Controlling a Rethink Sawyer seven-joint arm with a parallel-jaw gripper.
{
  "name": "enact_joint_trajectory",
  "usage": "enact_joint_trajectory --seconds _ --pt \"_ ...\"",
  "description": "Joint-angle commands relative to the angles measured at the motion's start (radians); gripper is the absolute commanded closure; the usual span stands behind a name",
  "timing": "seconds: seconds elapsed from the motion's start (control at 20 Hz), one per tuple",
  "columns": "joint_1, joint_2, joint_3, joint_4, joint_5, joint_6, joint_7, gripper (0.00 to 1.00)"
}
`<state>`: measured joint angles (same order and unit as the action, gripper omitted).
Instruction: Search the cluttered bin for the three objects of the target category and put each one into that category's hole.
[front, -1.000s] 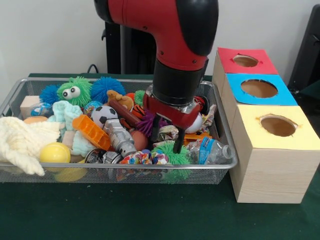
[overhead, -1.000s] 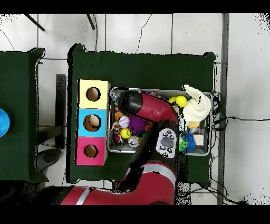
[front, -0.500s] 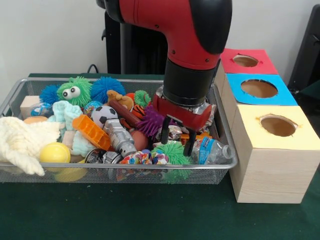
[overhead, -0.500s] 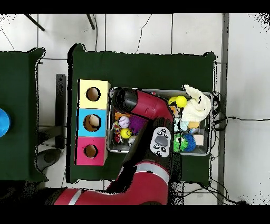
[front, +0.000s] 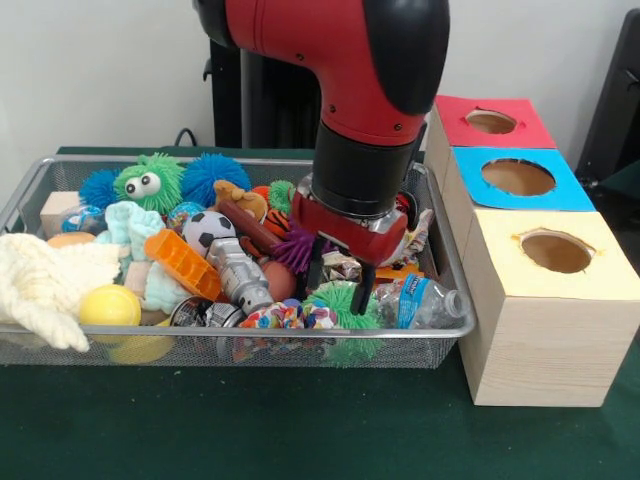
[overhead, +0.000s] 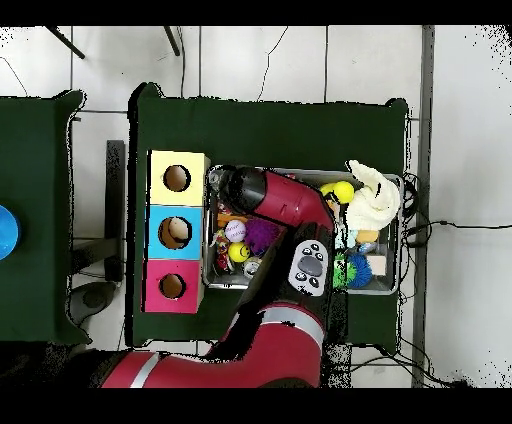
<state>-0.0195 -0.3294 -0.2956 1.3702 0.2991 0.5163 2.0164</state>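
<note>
My gripper (front: 338, 286) hangs open inside the right part of the wire bin (front: 120, 331). Its two dark fingers (front: 361, 290) straddle a crumpled foil wrapper (front: 340, 266), with a green spiky ball (front: 338, 303) just below them. A purple spiky ball (front: 297, 247) lies left of the fingers and a plastic bottle (front: 427, 303) to their right. Right of the bin stand the yellow box (front: 556, 251), blue box (front: 518, 178) and red box (front: 491, 122), each with a round hole. In the overhead view the arm (overhead: 275, 198) hides the gripper.
Clutter fills the bin: a soccer ball (front: 206, 229), an orange block (front: 181, 264), a yellow ball (front: 110, 305), a cream cloth (front: 40, 283), a green fuzzy toy with eyes (front: 147, 181) and a blue spiky ball (front: 213, 172). From overhead the boxes (overhead: 176, 232) line the bin's left side.
The gripper swung toward the boxes half a second ago and has now come back slightly toward the bin's middle, staying low and open. Nothing in the bin has been lifted.
</note>
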Motion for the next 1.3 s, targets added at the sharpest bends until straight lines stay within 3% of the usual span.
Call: enact_joint_trajectory --seconds 0.05,0.45,1.05,1.3 --pt "-0.036 0.036 0.026 -0.050 0.023 0.113 0.184 0.00" --pt "-0.016 0.031 -0.027 -0.078 0.003 0.160 0.193 0.00" --pt "-0.090 0.068 0.010 -0.131 -0.013 0.136 0.105 0.00" --pt "-0.079 0.075 0.012 -0.119 -0.016 0.110 0.122 0.00"
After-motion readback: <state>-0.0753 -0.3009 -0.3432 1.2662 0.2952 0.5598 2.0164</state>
